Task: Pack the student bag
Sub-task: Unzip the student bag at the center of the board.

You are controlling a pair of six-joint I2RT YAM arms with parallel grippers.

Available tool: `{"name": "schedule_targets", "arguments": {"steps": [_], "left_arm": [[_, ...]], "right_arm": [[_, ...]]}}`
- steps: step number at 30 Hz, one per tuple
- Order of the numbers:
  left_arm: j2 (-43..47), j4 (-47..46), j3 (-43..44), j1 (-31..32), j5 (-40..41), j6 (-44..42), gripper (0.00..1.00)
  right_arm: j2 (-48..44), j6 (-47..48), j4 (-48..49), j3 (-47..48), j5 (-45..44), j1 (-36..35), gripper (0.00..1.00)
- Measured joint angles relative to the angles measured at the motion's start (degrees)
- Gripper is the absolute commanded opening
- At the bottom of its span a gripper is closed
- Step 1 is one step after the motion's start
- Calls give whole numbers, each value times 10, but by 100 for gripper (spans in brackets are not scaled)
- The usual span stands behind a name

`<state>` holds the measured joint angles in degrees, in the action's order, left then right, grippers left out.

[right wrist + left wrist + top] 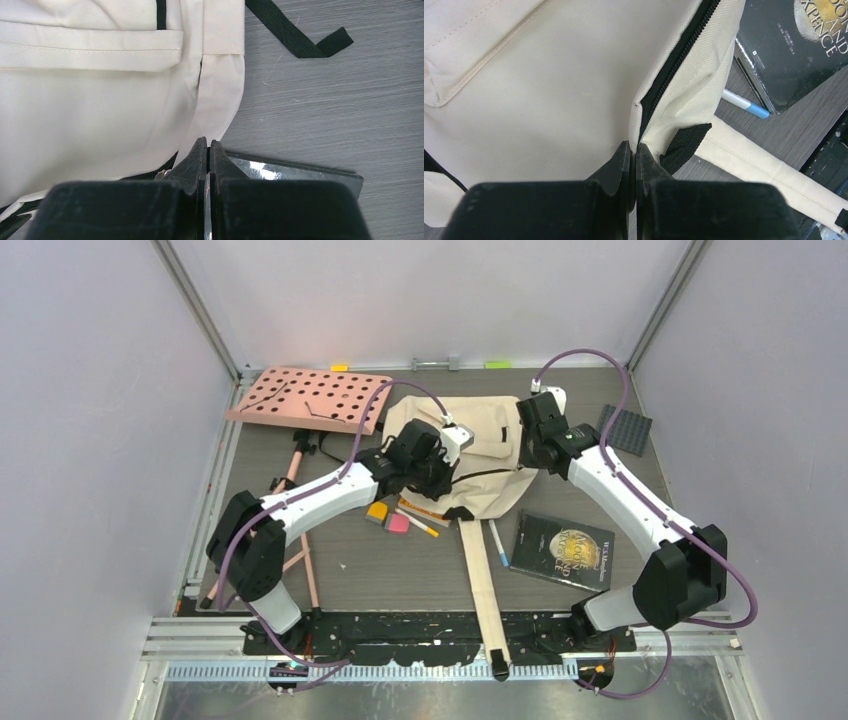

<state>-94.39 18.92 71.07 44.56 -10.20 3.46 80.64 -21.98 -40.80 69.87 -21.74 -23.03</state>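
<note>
Pegboard [308, 398] beside bag [490, 440], top view only

Student bag [487, 445] — cream fabric, with a black zip [674, 65] and a black webbing strap [285, 27]. The perforated board [310, 398] was salmon pink, with regular rows of round holes. The book [563, 550] had a black cover with a pale gold disc and pale lettering. The pen [498, 543] was white with a blue end. Orange block [377, 510] and pink block [398, 523] lay alongside. The table [400, 575] was dark grey with a wood grain. Left arm [320, 495] and right arm [625, 490] — white shells, black joints, purple cables [588, 351].
</note>
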Motion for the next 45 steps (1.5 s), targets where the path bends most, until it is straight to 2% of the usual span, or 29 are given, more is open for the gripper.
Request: {"name": "schedule_targets", "arguments": {"steps": [1, 4, 7, 12, 20, 27, 31, 40, 45], "left_arm": [[0, 1, 0, 0, 0, -1, 6], [0, 12, 3, 0, -1, -5, 42], [2, 41, 16, 0, -3, -8, 56], [1, 57, 63, 4, -10, -10, 64], [-33, 49, 163, 20, -43, -10, 66], [-105, 41, 186, 30, -60, -9, 60], [-131, 40, 193, 34, -61, -6, 47], [-140, 40, 197, 40, -65, 6, 0], [-138, 31, 182, 41, -74, -4, 0]], "right_arm": [[1, 1, 0, 0, 5, 1, 1], [1, 9, 4, 0, 24, 4, 1], [1, 17, 9, 0, 42, 7, 1], [1, 29, 19, 0, 76, 10, 1], [1, 34, 26, -1, 97, 10, 1], [1, 34, 26, -1, 99, 10, 1], [1, 34, 26, -1, 99, 10, 1], [2, 34, 26, -1, 98, 10, 1], [10, 35, 14, 7, 83, 10, 1]]}}
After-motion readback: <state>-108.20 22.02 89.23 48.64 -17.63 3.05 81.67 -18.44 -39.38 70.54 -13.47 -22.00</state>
